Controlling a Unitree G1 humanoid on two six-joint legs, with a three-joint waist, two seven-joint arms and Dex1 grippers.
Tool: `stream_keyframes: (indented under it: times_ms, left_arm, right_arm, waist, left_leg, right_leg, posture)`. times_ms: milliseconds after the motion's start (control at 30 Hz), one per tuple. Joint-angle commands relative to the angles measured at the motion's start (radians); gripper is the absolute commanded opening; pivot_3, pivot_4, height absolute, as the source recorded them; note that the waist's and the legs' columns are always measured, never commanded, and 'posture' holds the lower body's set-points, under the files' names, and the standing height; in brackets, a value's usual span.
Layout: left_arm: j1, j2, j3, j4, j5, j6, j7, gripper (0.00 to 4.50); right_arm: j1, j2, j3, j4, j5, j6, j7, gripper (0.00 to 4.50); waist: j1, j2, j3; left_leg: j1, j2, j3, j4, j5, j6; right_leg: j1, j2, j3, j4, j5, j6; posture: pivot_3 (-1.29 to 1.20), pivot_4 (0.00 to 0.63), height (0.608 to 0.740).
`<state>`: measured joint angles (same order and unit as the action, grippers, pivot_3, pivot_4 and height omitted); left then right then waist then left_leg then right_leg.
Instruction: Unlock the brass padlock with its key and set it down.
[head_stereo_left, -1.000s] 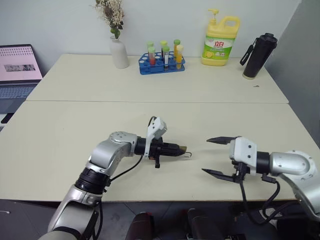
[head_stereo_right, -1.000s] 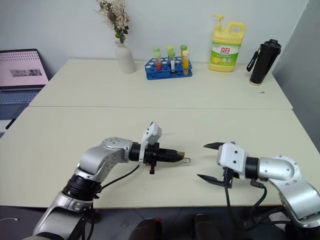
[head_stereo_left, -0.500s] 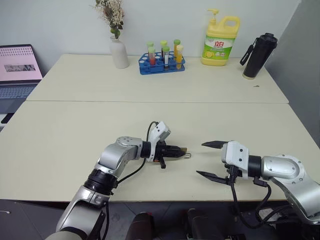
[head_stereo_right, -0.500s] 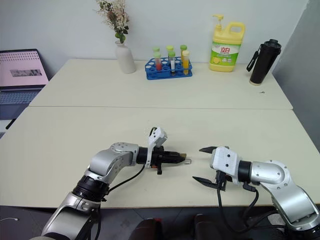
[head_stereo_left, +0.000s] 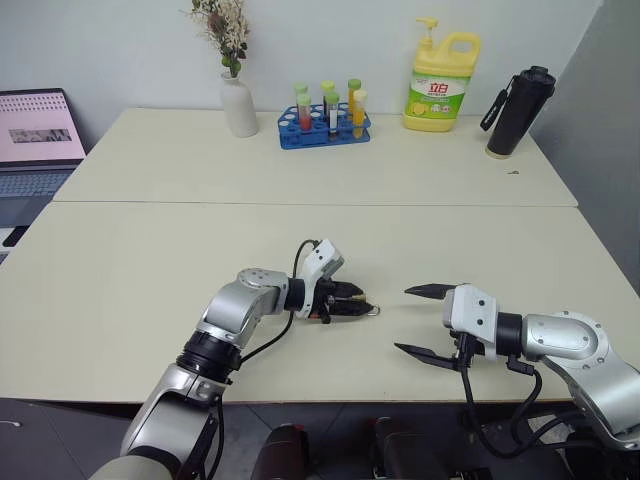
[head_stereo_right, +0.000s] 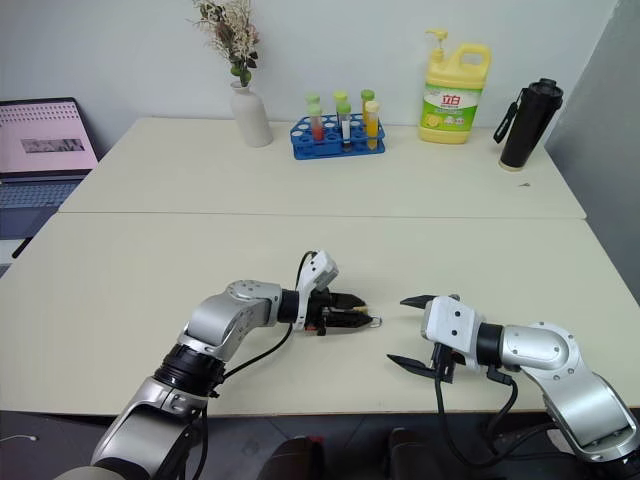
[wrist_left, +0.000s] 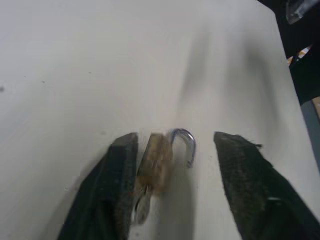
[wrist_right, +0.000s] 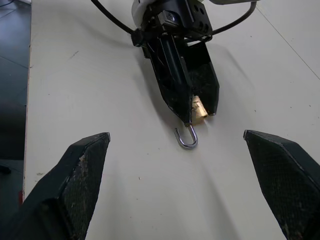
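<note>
The right gripper (head_stereo_left: 418, 321) is seen nearest the front table edge, its two black fingers spread wide with nothing between them. Just beyond it toward the robot's left, the left gripper (head_stereo_left: 352, 303) is laid low over the table (head_stereo_left: 130, 260), and its fingers (wrist_left: 118, 165) are parted. The brass padlock (wrist_left: 156, 162) is found between them on the table surface, close against one finger and clear of the other; whether it touches that finger cannot be told. Its silver shackle (wrist_left: 185, 144) is swung open and points out past the fingertips toward the right gripper. A small silvery piece, possibly the key, is seen at the body's end nearest the wrist, but is too blurred to be made out.

Between the two grippers only bare tabletop is seen, and nothing stands in the way. Well beyond the left gripper, a seam between two tabletops is crossed. Farther back, a white vase (head_stereo_left: 239, 104) with dried flowers, a blue rack of coloured test tubes (head_stereo_left: 324, 121), a yellow pump bottle (head_stereo_left: 439, 85) with a green label bearing red characters that cannot be read, and a black flask (head_stereo_left: 518, 108) are lined up by the wall. Far off the left gripper's outer side, an open laptop (head_stereo_left: 35, 140) is seen.
</note>
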<state>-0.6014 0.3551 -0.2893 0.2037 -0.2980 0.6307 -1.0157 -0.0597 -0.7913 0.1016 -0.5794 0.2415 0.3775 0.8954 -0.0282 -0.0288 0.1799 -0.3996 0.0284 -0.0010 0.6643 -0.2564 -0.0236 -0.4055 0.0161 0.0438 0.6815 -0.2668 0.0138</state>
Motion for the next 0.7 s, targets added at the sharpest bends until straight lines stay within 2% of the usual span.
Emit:
stream_keyframes:
  times_ms: [33, 133, 300, 500, 700]
  left_arm:
    - [-0.034, -0.016, 0.029, 0.006, 0.02, -0.113, 0.012, 3.95]
    - [-0.047, -0.012, 0.054, 0.004, 0.03, -0.203, 0.015, 3.95]
    - [-0.025, 0.057, 0.11, -0.114, 0.061, -0.345, 0.041, 3.95]
    - [0.163, 0.281, 0.215, -0.409, -0.006, -0.308, -0.037, 3.95]
    - [0.323, 0.417, 0.307, -0.522, 0.008, -0.291, -0.008, 3.95]
  right_arm:
    - [-0.009, -0.009, -0.01, 0.0, -0.005, -0.025, 0.009, 4.5]
    - [-0.016, -0.007, -0.013, 0.008, -0.006, -0.025, 0.008, 4.5]
    - [-0.022, -0.011, -0.021, 0.019, -0.006, -0.029, 0.013, 4.5]
    - [-0.042, -0.044, -0.055, 0.066, -0.017, -0.054, 0.036, 4.5]
    - [-0.035, -0.067, -0.115, 0.088, 0.057, -0.042, 0.086, 4.5]
  waist:
    - [0.0, 0.0, 0.0]
    - [0.001, 0.0, 0.0]
    - [-0.001, 0.0, 0.0]
    - [-0.005, 0.0, 0.0]
    - [0.005, 0.0, 0.0]
  left_leg:
    - [0.0, 0.0, 0.0, 0.0, 0.0, 0.0]
    - [0.0, 0.0, 0.0, 0.0, 0.0, 0.0]
    - [0.0, 0.001, 0.0, 0.0, 0.0, 0.0]
    - [0.001, 0.003, 0.002, -0.002, 0.0, 0.0]
    - [0.001, 0.001, 0.001, -0.001, 0.0, 0.0]
  right_leg:
    - [0.0, 0.0, 0.0, 0.0, 0.0, 0.0]
    - [0.0, 0.0, 0.0, 0.0, 0.0, 0.0]
    - [0.0, 0.0, 0.001, 0.0, 0.0, 0.0]
    - [0.0, -0.002, 0.001, 0.0, 0.0, 0.0]
    - [0.0, -0.002, 0.0, -0.001, 0.0, 0.0]
  posture:
    - [0.0, 0.15, 0.74]
    - [0.0, 0.15, 0.74]
    - [0.0, 0.15, 0.74]
    - [0.0, 0.15, 0.74]
    - [0.0, 0.15, 0.74]
